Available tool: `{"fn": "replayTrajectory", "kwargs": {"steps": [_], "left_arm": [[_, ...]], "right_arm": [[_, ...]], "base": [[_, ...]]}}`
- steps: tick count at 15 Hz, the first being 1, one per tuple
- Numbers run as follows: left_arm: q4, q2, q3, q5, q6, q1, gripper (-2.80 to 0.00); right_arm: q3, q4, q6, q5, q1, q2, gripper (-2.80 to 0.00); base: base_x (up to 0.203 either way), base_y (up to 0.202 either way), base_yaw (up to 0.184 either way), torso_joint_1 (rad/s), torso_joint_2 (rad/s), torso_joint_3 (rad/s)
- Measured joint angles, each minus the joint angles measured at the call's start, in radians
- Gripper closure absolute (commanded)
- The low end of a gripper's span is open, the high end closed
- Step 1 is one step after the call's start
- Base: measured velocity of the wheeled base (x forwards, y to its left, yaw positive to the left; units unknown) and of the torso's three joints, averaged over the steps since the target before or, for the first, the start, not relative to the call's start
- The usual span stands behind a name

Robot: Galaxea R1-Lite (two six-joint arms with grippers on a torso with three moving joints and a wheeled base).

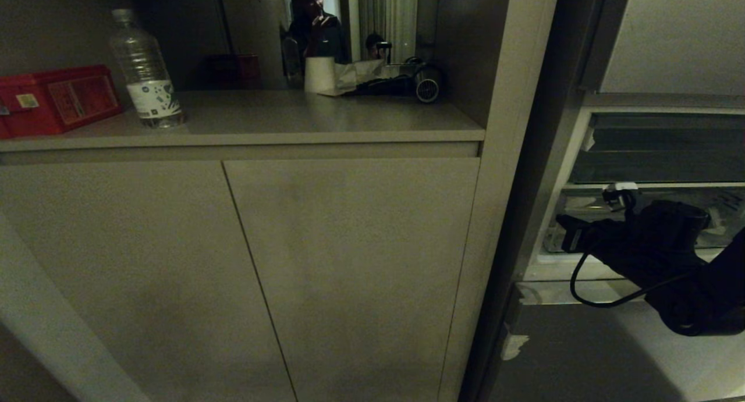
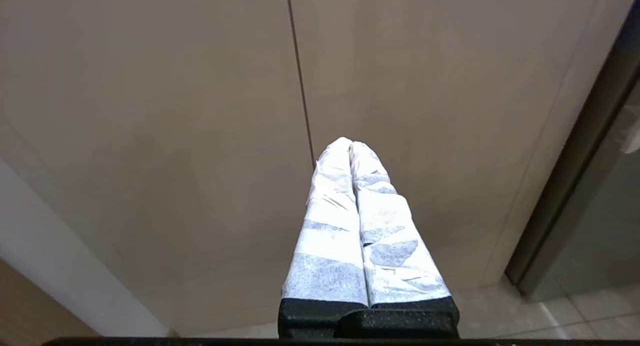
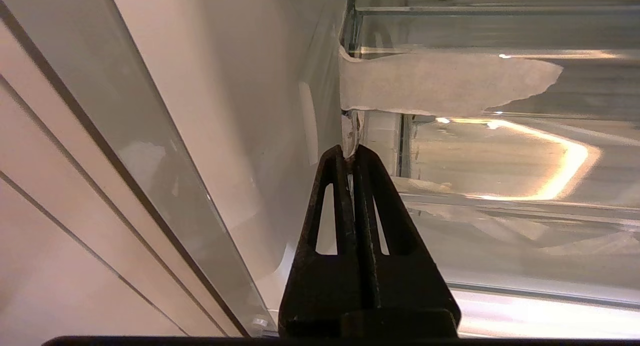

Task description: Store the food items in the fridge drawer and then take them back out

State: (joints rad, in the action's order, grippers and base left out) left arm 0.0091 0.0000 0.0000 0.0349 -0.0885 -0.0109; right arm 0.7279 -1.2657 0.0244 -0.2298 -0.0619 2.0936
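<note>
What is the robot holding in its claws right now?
The edge of the fridge drawer. The right gripper is shut on the left edge of the fridge drawer. The left gripper is shut and empty, facing the cabinet door.

Glossy clear plastic fridge drawer (image 3: 500,226); matt smooth cabinet doors (image 1: 244,262).

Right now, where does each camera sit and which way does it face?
Head: up high, facing the cabinet doors and counter; right arm reaches into the fridge.
Left wrist: behind the shut left gripper, facing the same doors.
Right wrist: behind the shut right gripper, facing the fridge drawer.
Shared: head and left wrist see the doors.
</note>
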Motion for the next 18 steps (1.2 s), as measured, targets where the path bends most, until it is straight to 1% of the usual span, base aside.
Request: {"fn": "replayTrajectory", "kwargs": {"steps": [4,7,11,18], "left_arm": [[0.0,0.0,0.0,0.0,0.0,0.0,0.0],[0.0,0.0,0.0,0.0,0.0,0.0,0.0],[0.0,0.0,0.0,0.0,0.0,0.0,0.0],[0.0,0.0,0.0,0.0,0.0,0.0,0.0]], "right_arm": [[-0.003,-0.001,0.0,0.02,0.001,-0.002,0.0],[-0.033,0.001,0.0,0.021,-0.001,-0.026,0.0],[-0.132,0.0,0.0,0.022,-0.003,-0.096,0.0],[-0.363,-0.005,0.0,0.026,-0.004,-0.262,0.0]], "base": [[0.0,0.0,0.0,0.0,0.0,0.0],[0.0,0.0,0.0,0.0,0.0,0.0],[0.0,0.0,0.0,0.0,0.0,0.0],[0.0,0.0,0.0,0.0,0.0,0.0]]}}
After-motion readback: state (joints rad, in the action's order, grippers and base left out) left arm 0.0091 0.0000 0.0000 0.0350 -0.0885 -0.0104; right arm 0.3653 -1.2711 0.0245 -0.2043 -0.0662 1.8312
